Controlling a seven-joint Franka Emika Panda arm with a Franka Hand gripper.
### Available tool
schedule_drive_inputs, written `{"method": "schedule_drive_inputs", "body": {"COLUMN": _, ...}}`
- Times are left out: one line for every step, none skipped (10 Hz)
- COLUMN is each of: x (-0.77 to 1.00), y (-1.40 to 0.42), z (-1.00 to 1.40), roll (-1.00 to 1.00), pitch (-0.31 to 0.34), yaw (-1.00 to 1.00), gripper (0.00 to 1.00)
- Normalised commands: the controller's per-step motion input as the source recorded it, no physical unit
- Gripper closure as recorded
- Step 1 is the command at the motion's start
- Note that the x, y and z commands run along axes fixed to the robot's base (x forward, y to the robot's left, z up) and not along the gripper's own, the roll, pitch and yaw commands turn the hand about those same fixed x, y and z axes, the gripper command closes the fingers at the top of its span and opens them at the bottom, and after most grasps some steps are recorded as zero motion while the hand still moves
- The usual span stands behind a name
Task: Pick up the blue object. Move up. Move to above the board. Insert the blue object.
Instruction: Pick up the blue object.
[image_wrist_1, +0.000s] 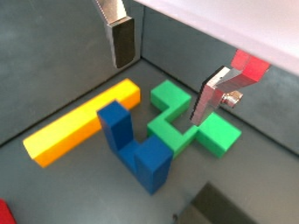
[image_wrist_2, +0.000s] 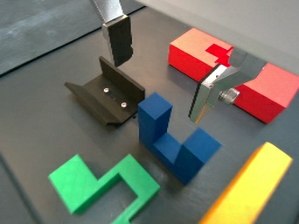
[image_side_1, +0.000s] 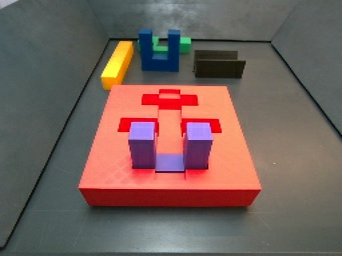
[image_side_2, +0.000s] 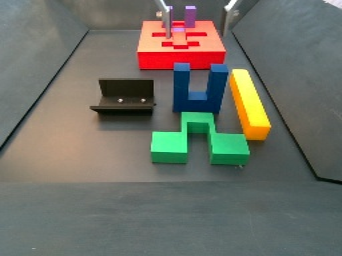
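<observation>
We see the blue object (image_side_2: 198, 87) standing prongs-up on the tray floor, between the fixture (image_side_2: 127, 98) and the yellow bar (image_side_2: 249, 101), with the green block (image_side_2: 197, 139) just beside it. The board (image_side_1: 168, 146) lies well apart. Our gripper (image_wrist_2: 159, 72) hovers above the blue object, jaws wide and empty.

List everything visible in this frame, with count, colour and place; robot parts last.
blue object: one, dark blue, standing prongs up on the tray floor between fixture and yellow bar.
board: one, red, at the tray's other end.
purple block: one, purple, seated in the board, prongs up.
green block: one, green, lying next to the blue object.
yellow bar: one, yellow, lying alongside the blue object.
fixture: one, dark, on the floor.
tray floor: one, grey.
gripper: one, silver fingers, open, empty, above the blue object.
</observation>
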Motion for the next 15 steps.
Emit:
{"method": "schedule_drive_inputs", "body": {"x": 0.34, "y": -0.25, "z": -0.33, "roll": 0.07, "pitch": 0.0, "yaw": -0.12, "gripper": 0.0}}
{"method": "schedule_drive_inputs", "body": {"x": 0.24, "y": -0.18, "z": -0.27, "roll": 0.1, "pitch": 0.019, "yaw": -0.07, "gripper": 0.0}}
{"method": "schedule_drive_inputs", "body": {"x": 0.18, "y": -0.11, "z": -0.23, "roll": 0.11, "pitch": 0.023, "yaw": -0.03, "gripper": 0.0}}
{"method": "schedule_drive_inputs", "body": {"x": 0.14, "y": -0.09, "z": -0.22, "roll": 0.11, "pitch": 0.02, "yaw": -0.01, "gripper": 0.0}}
{"method": "schedule_drive_inputs", "body": {"x": 0.0, "y": -0.05, "z": -0.17, "roll": 0.13, "pitch": 0.007, "yaw": 0.0, "gripper": 0.0}}
{"method": "schedule_drive_inputs", "body": {"x": 0.0, "y": -0.03, "z": -0.13, "roll": 0.12, "pitch": 0.006, "yaw": 0.0, "gripper": 0.0}}
{"method": "schedule_drive_inputs", "body": {"x": 0.0, "y": -0.02, "z": -0.13, "roll": 0.12, "pitch": 0.004, "yaw": 0.0, "gripper": 0.0}}
{"method": "schedule_drive_inputs", "body": {"x": 0.0, "y": -0.01, "z": -0.13, "roll": 0.11, "pitch": 0.003, "yaw": 0.0, "gripper": 0.0}}
{"method": "schedule_drive_inputs", "body": {"x": 0.13, "y": 0.0, "z": -0.15, "roll": 0.07, "pitch": 0.017, "yaw": 0.0, "gripper": 0.0}}
{"method": "schedule_drive_inputs", "body": {"x": 0.3, "y": 0.01, "z": -0.07, "roll": 0.0, "pitch": 0.039, "yaw": 0.0, "gripper": 0.0}}
{"method": "schedule_drive_inputs", "body": {"x": 0.35, "y": 0.15, "z": 0.0, "roll": 0.0, "pitch": 0.061, "yaw": 0.0, "gripper": 0.0}}
{"method": "schedule_drive_inputs", "body": {"x": 0.36, "y": 0.0, "z": -0.03, "roll": 0.0, "pitch": 0.059, "yaw": 0.0, "gripper": 0.0}}
{"method": "schedule_drive_inputs", "body": {"x": 0.33, "y": -0.02, "z": -0.12, "roll": 0.03, "pitch": 0.033, "yaw": 0.0, "gripper": 0.0}}
{"method": "schedule_drive_inputs", "body": {"x": 0.23, "y": -0.11, "z": -0.23, "roll": 0.06, "pitch": 0.0, "yaw": 0.0, "gripper": 0.0}}
{"method": "schedule_drive_inputs", "body": {"x": 0.1, "y": -0.13, "z": -0.29, "roll": 0.05, "pitch": 0.0, "yaw": 0.0, "gripper": 0.0}}
